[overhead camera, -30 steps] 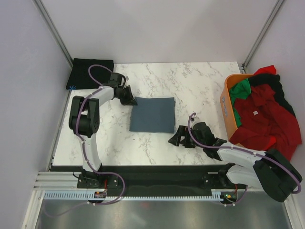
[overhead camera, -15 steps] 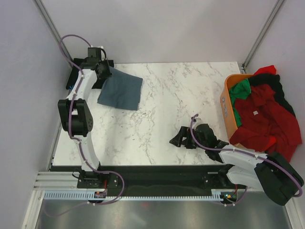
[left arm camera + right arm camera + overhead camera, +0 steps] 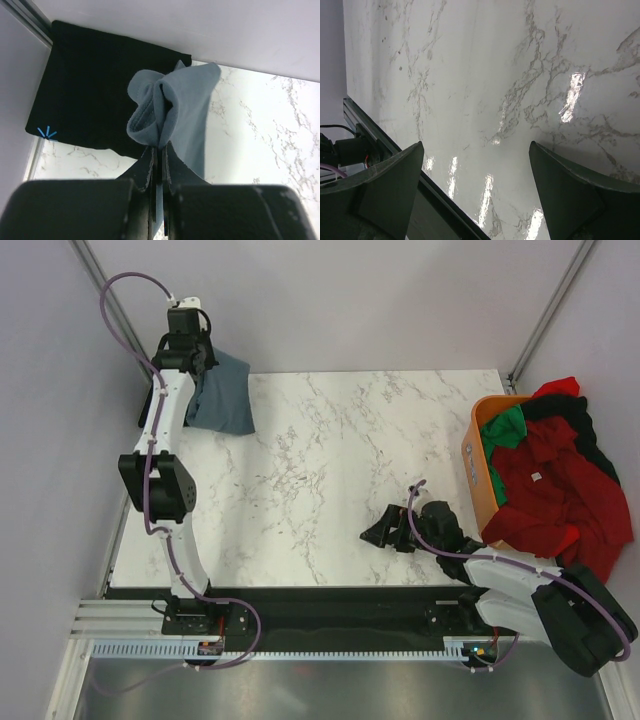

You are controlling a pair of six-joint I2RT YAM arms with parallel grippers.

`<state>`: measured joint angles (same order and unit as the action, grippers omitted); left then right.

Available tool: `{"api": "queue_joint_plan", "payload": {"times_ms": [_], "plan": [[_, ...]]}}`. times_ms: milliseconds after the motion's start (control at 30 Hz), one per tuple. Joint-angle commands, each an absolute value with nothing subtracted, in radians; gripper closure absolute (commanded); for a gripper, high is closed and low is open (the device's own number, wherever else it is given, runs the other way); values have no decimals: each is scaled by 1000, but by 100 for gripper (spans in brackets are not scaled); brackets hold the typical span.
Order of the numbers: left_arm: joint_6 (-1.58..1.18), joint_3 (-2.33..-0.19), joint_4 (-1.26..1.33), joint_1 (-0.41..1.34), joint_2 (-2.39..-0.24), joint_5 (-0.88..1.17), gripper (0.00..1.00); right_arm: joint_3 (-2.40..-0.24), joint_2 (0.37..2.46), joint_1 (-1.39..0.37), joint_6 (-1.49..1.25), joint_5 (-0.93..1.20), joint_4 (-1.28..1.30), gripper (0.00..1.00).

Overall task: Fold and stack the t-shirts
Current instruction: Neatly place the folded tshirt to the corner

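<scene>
Slate-blue cotton t-shirt [image 3: 225, 400], folded, hangs over the far-left corner of the white marble desk [image 3: 350, 460]. Your left fingers [image 3: 159, 152] pinch its edge above the folded black t-shirt [image 3: 95, 95], likely to stack it there. Your right fingers [image 3: 383, 535] sit spread and empty.

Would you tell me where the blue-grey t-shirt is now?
Top view, far left: the blue-grey t-shirt hangs pinched in the left end effector, above the folded black t-shirt.

Left arm [image 3: 158, 435] stretched to the far left corner, left gripper [image 3: 160, 148] raised, jaws pinched tight on the slate blue-grey t-shirt [image 3: 187, 100]. Right arm [image 3: 505, 568] folded low near its base, right gripper [image 3: 380, 533] with jaws spread wide.
</scene>
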<state>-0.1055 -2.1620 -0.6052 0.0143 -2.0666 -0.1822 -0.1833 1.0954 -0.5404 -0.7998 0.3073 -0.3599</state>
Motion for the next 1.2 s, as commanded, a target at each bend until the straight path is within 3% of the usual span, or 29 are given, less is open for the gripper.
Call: {"api": "queue_joint_plan", "payload": {"times_ms": [0, 167, 1167], "plan": [[-8, -2230, -540, 11, -2075, -216, 98, -149, 1100, -529, -793, 316, -321, 5], [104, -2227, -466, 11, -2074, -232, 98, -143, 1100, -520, -798, 325, -331, 5], [113, -2264, -400, 8, -1985, -275, 98, -133, 1112, -502, -793, 354, -353, 5]]}}
